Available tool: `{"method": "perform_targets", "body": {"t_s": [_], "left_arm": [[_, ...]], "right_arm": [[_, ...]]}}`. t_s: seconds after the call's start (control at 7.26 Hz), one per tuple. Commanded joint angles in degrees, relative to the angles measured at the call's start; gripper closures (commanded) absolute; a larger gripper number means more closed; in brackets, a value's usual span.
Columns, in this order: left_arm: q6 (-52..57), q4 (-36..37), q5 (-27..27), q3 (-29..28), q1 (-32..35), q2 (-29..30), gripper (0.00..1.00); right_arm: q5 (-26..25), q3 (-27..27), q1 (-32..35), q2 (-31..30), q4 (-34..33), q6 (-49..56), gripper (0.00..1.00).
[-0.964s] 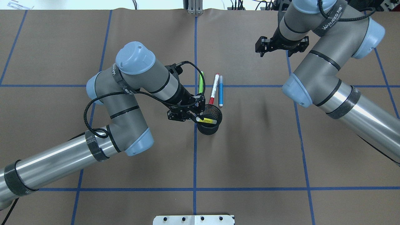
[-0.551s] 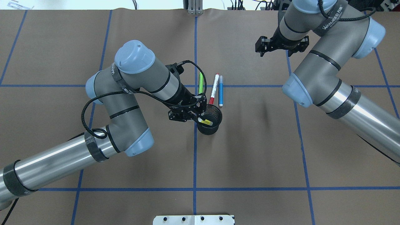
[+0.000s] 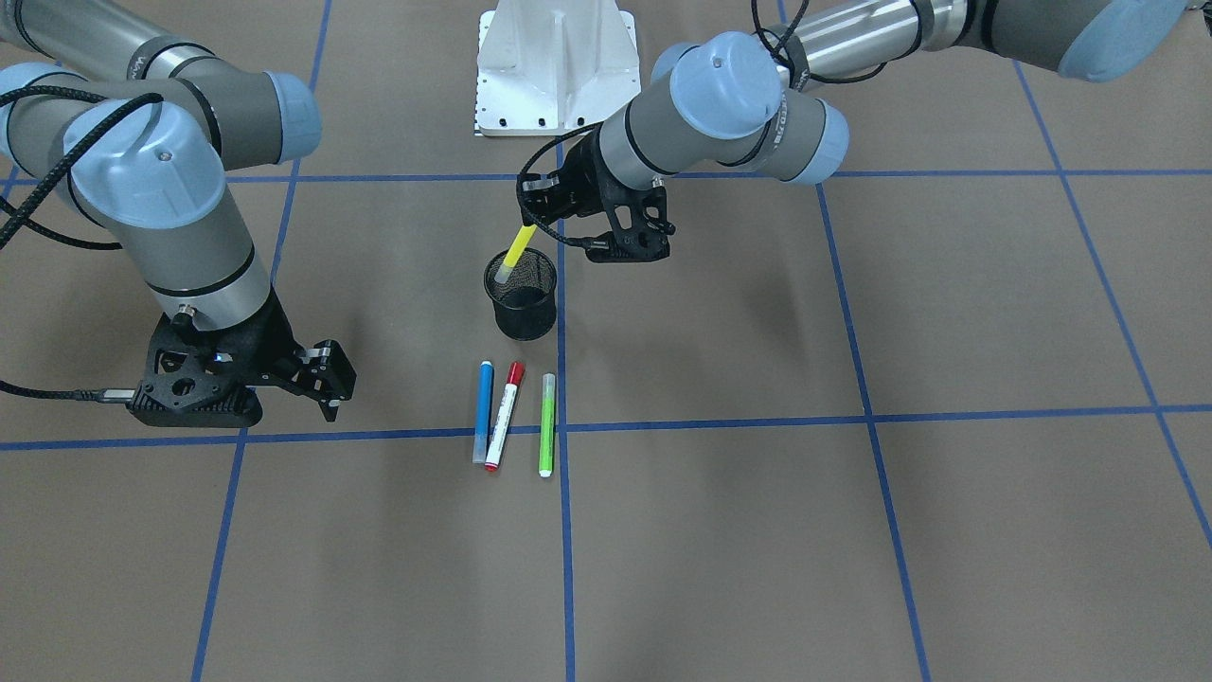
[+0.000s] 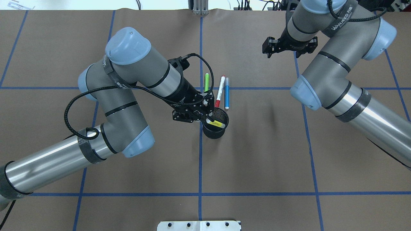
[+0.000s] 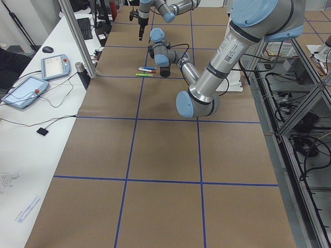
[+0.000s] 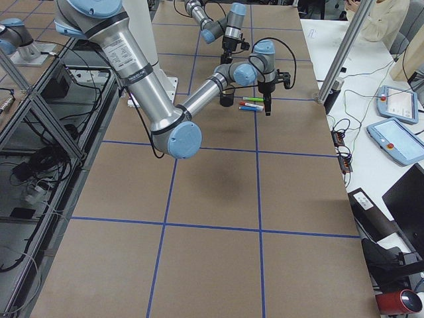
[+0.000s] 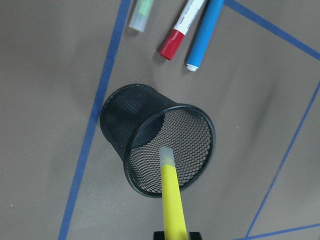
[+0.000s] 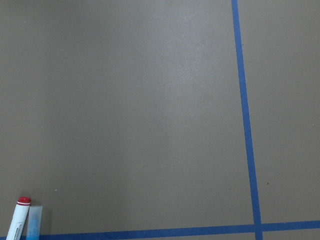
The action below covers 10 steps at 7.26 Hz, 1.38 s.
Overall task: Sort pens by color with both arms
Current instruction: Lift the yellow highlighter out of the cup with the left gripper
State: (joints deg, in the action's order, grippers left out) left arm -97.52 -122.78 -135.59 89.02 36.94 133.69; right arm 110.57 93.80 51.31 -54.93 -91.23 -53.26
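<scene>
— Front view: anything in the left hand (image 3: pixel 532 220)?
— Pinching the yellow pen (image 3: pixel 514 254) by its top end, tilted, lower end dipping into the black mesh cup (image 3: pixel 524 308) just beneath. Past the cup, away from that hand: blue pen (image 3: pixel 483 410), red-capped pen (image 3: pixel 504 415), green pen (image 3: pixel 546 423), side by side on the desk (image 3: pixel 852 530), untouched.
— Right hand (image 3: pixel 331 381)?
— Spread, holding nothing, hovering off to the side of those three.
— Overhead?
— Yellow pen across the cup's mouth, not yet released.
— Side views?
— Too small to add anything.
— Left wrist?
— Looking down the yellow barrel; tip apparently inside the rim.
— Right wrist?
— Desk, plus ends of the red-capped and blue pens at the corner.
— Step in hand?
— Probably dropping the first pen. Next: keep that hand closed, lift clear without tipping the cup, then carry the pen away.
</scene>
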Motion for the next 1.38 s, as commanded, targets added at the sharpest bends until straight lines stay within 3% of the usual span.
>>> {"method": "perform_targets", "body": {"t_s": [0.0,0.28,0.69,1.24], "left_arm": [[0.1,0.0,-2.8,1.9,4.3,-0.1,0.76],[0.1,-0.4,-6.3,2.4,9.0,-0.3,0.76],[0.3,-1.1,-5.5,2.7,13.1,-0.4,0.76],[0.8,-1.2,11.4,-1.3,13.5,-1.2,0.76]], "right_arm": [[0.1,0.2,0.0,-0.1,0.0,0.0,0.02],[0.1,0.2,-0.1,-0.2,0.1,-0.1,0.02],[0.1,0.1,-0.1,0.0,0.1,-0.1,0.02],[0.2,0.4,-0.2,-0.1,0.3,-0.7,0.02]]}}
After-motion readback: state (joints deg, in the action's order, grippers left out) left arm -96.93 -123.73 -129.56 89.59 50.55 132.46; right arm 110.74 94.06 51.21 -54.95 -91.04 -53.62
